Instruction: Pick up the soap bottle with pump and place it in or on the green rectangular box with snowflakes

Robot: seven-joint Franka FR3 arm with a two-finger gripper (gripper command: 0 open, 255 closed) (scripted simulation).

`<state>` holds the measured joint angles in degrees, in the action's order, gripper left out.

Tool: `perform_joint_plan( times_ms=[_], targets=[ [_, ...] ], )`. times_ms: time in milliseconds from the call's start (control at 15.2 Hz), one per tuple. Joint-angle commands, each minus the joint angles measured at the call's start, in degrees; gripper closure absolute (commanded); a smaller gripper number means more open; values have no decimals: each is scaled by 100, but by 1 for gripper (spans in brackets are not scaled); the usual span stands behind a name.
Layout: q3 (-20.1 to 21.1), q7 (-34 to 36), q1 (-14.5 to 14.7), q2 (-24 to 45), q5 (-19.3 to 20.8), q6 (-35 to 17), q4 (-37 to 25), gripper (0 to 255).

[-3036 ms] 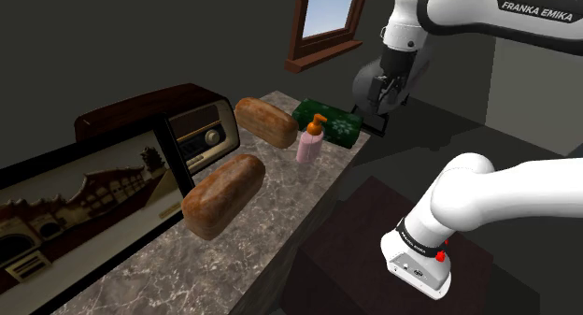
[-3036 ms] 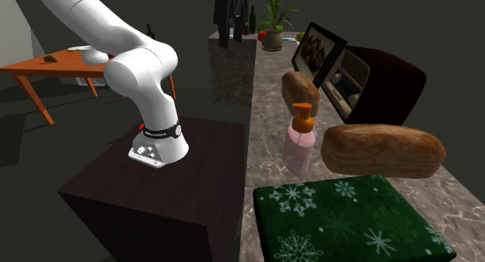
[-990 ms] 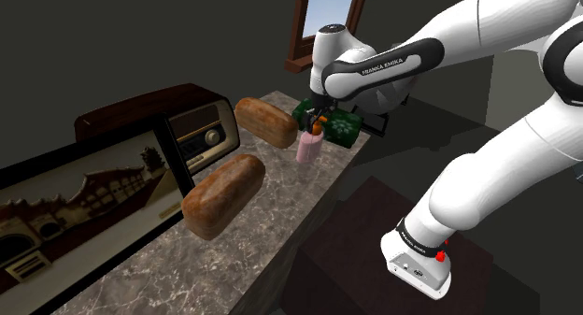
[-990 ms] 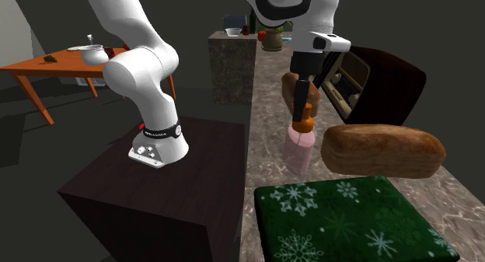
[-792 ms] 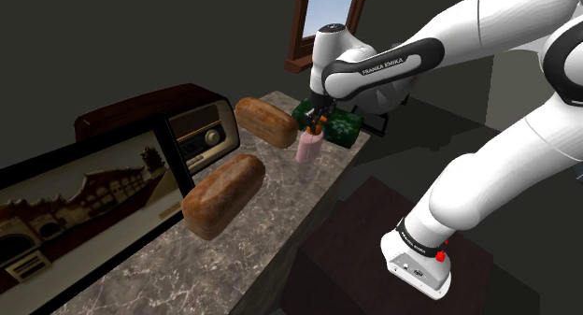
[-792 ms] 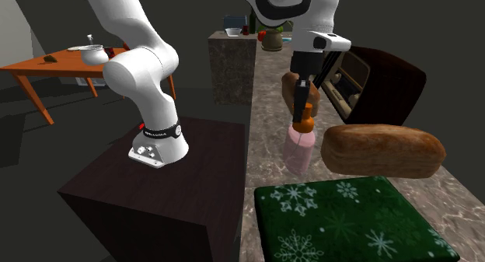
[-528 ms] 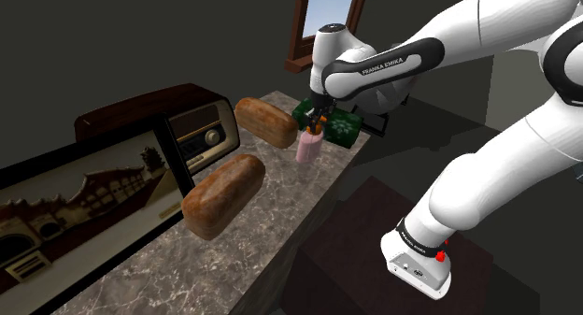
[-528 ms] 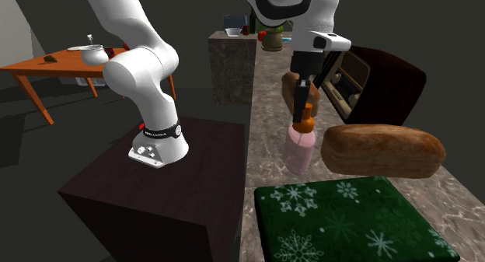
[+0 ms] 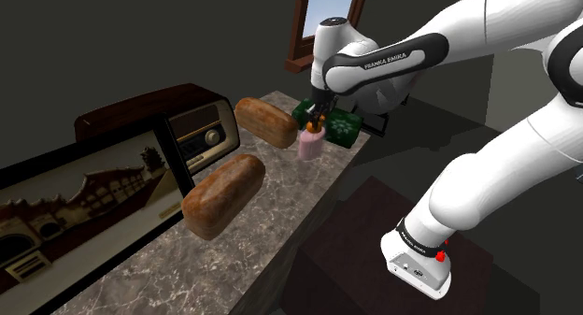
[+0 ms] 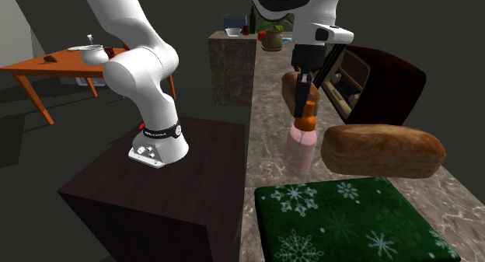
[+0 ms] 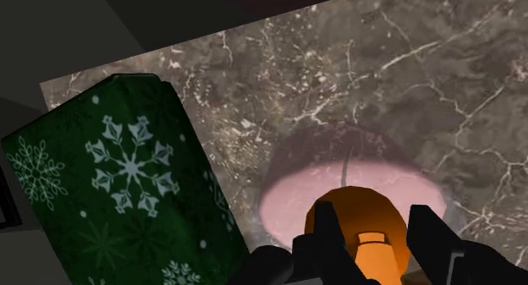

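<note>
Standing upright near the worktop's point(image 9: 271, 220) edge is the soap bottle point(image 9: 309, 145) — pink body, orange pump point(image 11: 360, 220) — and the end effector point(image 11: 378, 228) comes straight down over it, black fingers point(image 11: 326, 232) clenched on the pump head from either side, so it is grasping the bottle by its top. Whether the base is touching the marbled surface or just off it, I cannot tell. In the second exterior view the end effector point(image 10: 305, 105) hangs vertically with the bottle point(image 10: 300, 148) directly beneath. Just beside the bottle, apart from it, lies the green box point(image 11: 118, 199) with white snowflakes, flat on the worktop; in the shoulder view it sits just past the bottle, toward the worktop's far end point(image 9: 341, 126). On the bottle's other side, further in from the edge, lies a brown bread loaf point(image 9: 265, 121), and a second loaf point(image 9: 224, 193) rests further along the worktop. Behind the loaves stand a dark radio point(image 9: 201, 126) and a framed picture point(image 9: 84, 210) of a building. Off the worktop — the arm's white base sits on its dark stand point(image 10: 155, 198), with an orange table point(image 10: 47, 66) beyond it.
</note>
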<state>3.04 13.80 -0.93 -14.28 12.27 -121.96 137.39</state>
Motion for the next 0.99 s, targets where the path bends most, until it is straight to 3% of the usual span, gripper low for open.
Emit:
perform_joint_plan(
  times_ms=[0, 924],
  targets=[
    [-2, -39, 5, -78, -24, 168, -81, 255],
    [0, -266, 32, -404, -146, 1261, -868, 255]
  ],
)
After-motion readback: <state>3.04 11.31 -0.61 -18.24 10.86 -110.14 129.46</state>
